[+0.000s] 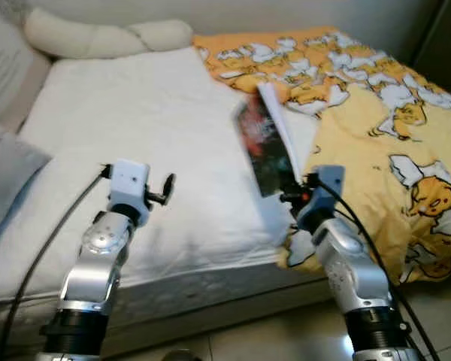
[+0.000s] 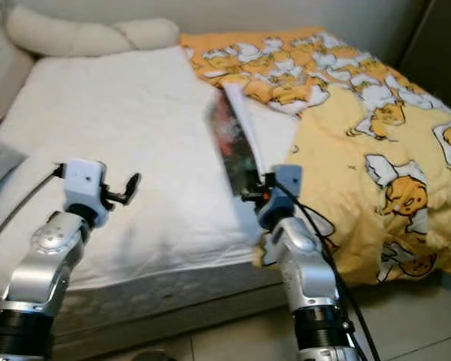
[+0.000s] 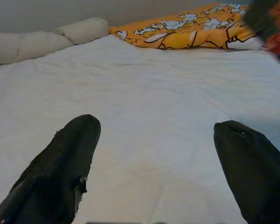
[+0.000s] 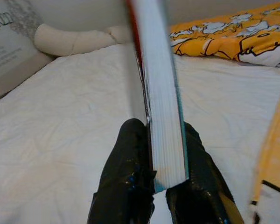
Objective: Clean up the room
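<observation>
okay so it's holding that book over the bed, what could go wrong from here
1. The right hand pinches the book only at its bottom edge, so the long, tilted book might slip or swing out of the fingers.
2. If dropped, it could land on the white mattress or the rumpled yellow blanket and end up harder to grab.
3. The open left hand hovers well above the mattress but might snag the sheet if lowered.

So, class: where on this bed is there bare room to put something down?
The white sheet lies bare between the long cream pillow and the left gripper. It is crowded on the right: the yellow duck blanket, and the book in the right gripper.
</observation>
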`<state>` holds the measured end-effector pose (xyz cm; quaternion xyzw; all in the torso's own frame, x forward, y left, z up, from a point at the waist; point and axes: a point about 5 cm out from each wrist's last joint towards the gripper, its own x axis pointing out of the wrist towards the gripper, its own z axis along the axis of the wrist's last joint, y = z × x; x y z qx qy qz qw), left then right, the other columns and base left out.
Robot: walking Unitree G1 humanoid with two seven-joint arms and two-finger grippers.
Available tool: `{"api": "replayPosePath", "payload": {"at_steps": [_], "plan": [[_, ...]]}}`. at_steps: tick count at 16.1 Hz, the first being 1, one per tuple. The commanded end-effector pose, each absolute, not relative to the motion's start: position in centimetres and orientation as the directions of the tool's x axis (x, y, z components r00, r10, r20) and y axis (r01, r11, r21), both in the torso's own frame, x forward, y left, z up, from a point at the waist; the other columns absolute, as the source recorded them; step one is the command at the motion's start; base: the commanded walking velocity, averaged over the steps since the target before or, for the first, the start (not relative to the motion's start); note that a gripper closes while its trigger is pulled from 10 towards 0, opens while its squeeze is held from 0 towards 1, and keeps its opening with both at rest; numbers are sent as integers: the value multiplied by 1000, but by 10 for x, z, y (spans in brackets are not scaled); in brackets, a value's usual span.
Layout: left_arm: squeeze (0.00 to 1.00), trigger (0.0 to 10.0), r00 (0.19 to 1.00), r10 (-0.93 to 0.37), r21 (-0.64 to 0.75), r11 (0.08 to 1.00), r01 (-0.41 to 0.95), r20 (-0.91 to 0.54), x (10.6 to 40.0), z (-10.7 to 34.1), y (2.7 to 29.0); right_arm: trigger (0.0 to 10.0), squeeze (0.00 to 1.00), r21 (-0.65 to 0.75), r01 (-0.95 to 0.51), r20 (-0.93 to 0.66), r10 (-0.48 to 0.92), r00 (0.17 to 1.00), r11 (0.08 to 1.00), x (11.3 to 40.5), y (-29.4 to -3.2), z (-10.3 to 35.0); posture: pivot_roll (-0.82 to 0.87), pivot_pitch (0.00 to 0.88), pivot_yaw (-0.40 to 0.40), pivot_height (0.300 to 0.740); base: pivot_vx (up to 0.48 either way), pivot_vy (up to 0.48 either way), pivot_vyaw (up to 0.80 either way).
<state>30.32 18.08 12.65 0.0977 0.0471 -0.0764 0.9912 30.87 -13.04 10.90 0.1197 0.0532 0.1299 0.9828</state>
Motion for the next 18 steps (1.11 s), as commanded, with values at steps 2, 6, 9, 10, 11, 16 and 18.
{"api": "replayPosePath", "payload": {"at_steps": [2, 6, 9, 10, 11, 16, 18], "plan": [[180, 10000, 987, -122, 205, 969, 141, -101, 304, 130, 189, 10000, 0, 249, -253, -19, 266, 964, 935, 313, -128, 122, 63, 0, 7, 740, 0, 442, 0], [176, 10000, 987, -123, 203, 969, 142, -101, 304, 130, 188, 10000, 0, 249, -256, -19, 269, 963, 934, 313, -128, 121, 65, 0, 11, 740, 0, 443, 0], [180, 10000, 987, -123, 199, 970, 141, -102, 305, 130, 188, 10000, 0, 252, -259, -18, 272, 962, 933, 313, -126, 122, 65, 0, 11, 740, 0, 292, 0], [180, 10000, 987, -121, 199, 970, 140, -103, 305, 130, 188, 10000, 0, 251, -259, -18, 272, 962, 933, 313, -125, 122, 65, 0, 11, 740, 0, 0, 0], [173, 10000, 988, -122, 189, 972, 139, -98, 305, 130, 187, 10000, 0, 252, -261, -18, 275, 961, 932, 313, -125, 121, 66, 0, 10, 740, 0, 0, 0], [184, 10000, 987, -133, 177, 973, 147, -92, 305, 130, 186, 10000, 0, 256, -263, -22, 277, 961, 930, 313, -125, 119, 69, 0, 12, 740, 0, 0, 0], [188, 10000, 987, -132, 173, 974, 146, -91, 305, 131, 186, 10000, 0, 254, -266, -21, 280, 960, 930, 313, -125, 120, 69, 0, 12, 740, 0, 0, 0]]}}
